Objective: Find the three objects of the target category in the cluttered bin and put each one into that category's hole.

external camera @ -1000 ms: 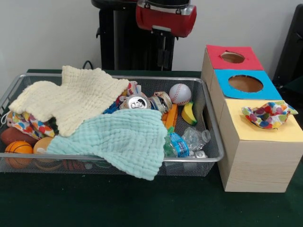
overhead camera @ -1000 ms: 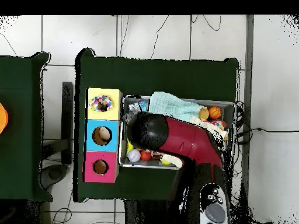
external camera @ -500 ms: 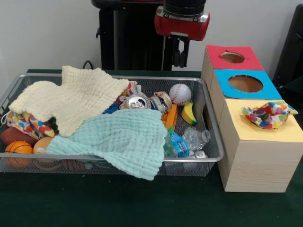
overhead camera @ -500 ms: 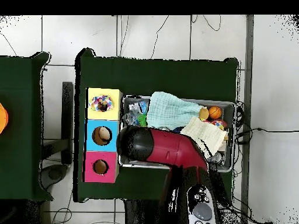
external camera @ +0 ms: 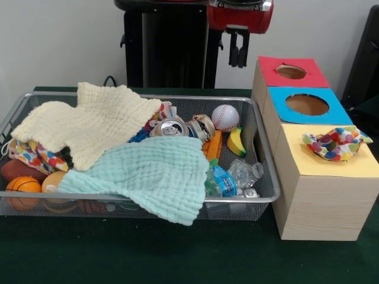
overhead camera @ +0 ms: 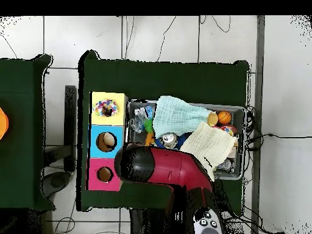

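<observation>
Hovering empty between bin and boxes, with the search barely begun.

Gripper (external camera: 238, 56) hangs high beside the red box (external camera: 294, 80), above the bin's (external camera: 265, 171) far corner; its jaws look close together with nothing between them. Patterned cloth lines the yellow box's hole, so I judge bags the target; a pouch (external camera: 34, 155) peeks from under the cream cloth (external camera: 89, 121) at the bin's other end. Next move likely calls for crossing the bin, opening, and shifting that cloth or gripping the pouch's exposed edge.
</observation>
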Controlling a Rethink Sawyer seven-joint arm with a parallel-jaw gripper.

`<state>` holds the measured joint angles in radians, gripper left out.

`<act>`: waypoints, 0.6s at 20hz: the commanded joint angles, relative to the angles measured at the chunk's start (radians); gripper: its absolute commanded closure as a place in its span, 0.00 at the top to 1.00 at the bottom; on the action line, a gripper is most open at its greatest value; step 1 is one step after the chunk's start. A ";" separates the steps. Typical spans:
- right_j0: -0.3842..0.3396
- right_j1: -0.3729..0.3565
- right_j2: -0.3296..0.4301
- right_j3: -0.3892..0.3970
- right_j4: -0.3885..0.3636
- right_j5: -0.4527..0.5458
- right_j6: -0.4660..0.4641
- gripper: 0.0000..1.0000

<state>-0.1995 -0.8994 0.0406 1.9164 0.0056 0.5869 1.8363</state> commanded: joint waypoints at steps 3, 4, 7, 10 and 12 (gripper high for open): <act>-0.119 -0.152 0.179 0.306 -0.017 -0.182 -0.065 0.00; -0.133 -0.151 0.190 0.315 -0.020 -0.189 -0.067 0.00; -0.178 -0.158 0.205 0.347 -0.061 -0.211 -0.084 0.00; -0.217 -0.155 0.207 0.365 -0.104 -0.219 -0.095 0.00; -0.242 -0.135 0.216 0.363 -0.130 -0.232 -0.093 0.00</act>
<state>-0.3732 -1.0405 0.1533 2.1653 -0.0347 0.4156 1.8363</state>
